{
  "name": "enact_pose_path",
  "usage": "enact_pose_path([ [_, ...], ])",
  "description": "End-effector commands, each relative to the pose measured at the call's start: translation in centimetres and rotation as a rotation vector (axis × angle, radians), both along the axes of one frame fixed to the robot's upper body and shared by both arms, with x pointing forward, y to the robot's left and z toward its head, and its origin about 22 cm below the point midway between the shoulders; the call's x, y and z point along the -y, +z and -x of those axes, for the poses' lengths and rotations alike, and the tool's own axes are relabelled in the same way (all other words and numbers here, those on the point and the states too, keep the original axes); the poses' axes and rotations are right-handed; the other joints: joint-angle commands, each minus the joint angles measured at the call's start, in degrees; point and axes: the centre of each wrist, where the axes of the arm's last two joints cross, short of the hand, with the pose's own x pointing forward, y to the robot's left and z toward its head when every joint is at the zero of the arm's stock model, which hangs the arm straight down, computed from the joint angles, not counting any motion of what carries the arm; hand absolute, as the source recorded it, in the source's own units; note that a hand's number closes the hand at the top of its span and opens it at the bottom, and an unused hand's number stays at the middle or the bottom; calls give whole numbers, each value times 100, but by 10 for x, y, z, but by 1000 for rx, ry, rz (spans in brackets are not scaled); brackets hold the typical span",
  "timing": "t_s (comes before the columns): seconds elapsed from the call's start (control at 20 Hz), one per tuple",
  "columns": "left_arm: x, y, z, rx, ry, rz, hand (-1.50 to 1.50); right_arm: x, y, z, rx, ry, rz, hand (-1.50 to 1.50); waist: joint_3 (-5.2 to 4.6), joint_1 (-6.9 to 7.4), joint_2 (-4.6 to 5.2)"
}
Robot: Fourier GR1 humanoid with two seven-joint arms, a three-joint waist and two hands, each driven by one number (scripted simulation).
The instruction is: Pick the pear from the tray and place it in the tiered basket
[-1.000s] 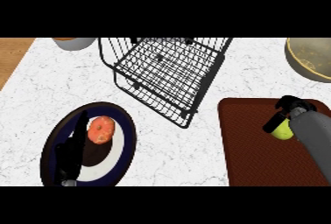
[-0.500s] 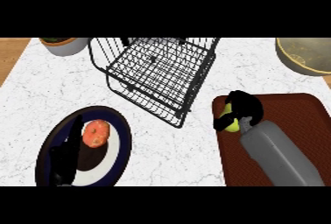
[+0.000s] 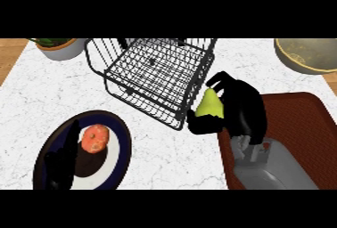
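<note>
Counter: white marble top [image 3: 164, 151] fills most of the head view, with brown wood showing at the far left and far right edges.
Right hand: the black right hand [image 3: 240, 111] comes up from the grey forearm [image 3: 276, 167] at the lower right. Its fingers and thumb are curled around the pear, so it is holding the fruit and not open.
Pear: the yellow-green pear [image 3: 210, 105] sits inside that hand, pointy end up. It is up off the tray, over the tray's left edge and just beside the near right corner of the basket.
Tray: the dark red-brown tray [image 3: 306, 133] lies at the right side of the counter, partly hidden by the arm.
Tiered basket: the black wire tiered basket [image 3: 154, 75] stands at the top middle of the counter. I cannot tell if the hand touches its wires.
Plate: a dark blue plate with a white middle [image 3: 115, 156] lies at the lower left, well apart from the basket. A red-orange fruit [image 3: 94, 138] rests on it.
Left hand: the black left hand lies over the plate's left side.
Pot: a grey pot with green leaves [image 3: 60, 46] is at the top left.
Bowl: a big tan bowl [image 3: 309, 55] is at the top right corner.
</note>
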Motion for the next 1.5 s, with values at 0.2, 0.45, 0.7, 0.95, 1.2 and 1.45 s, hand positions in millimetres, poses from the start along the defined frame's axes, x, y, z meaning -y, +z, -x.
enact_pose_path([
  [0.2, 2, -8, 2, -51, -13, 24, 0, -5, 90, 75, 258, -124, 59, 150, -42, 117, 76],
  [0.45, 8, -9, -4, -45, -38, 20, 0, -7, 116, 81, 310, -161, 82, 150, -42, 195, 122],
  [0.7, 23, -6, -8, -45, -42, 15, 0, -18, 135, 72, 303, -161, 65, 150, -39, 251, 133],
  [0.95, 19, -6, -11, -25, -77, 12, 0, -32, 150, 26, 266, -217, 45, 150, -37, 362, 185],
  [1.2, 14, -17, -9, -9, -74, -5, 0, -35, 156, -6, 253, -217, 36, 150, -32, 429, 213],
  [1.45, 29, -11, -9, -14, -72, 28, 0, -39, 157, -47, 212, -167, 71, 150, -26, 482, 223],
])
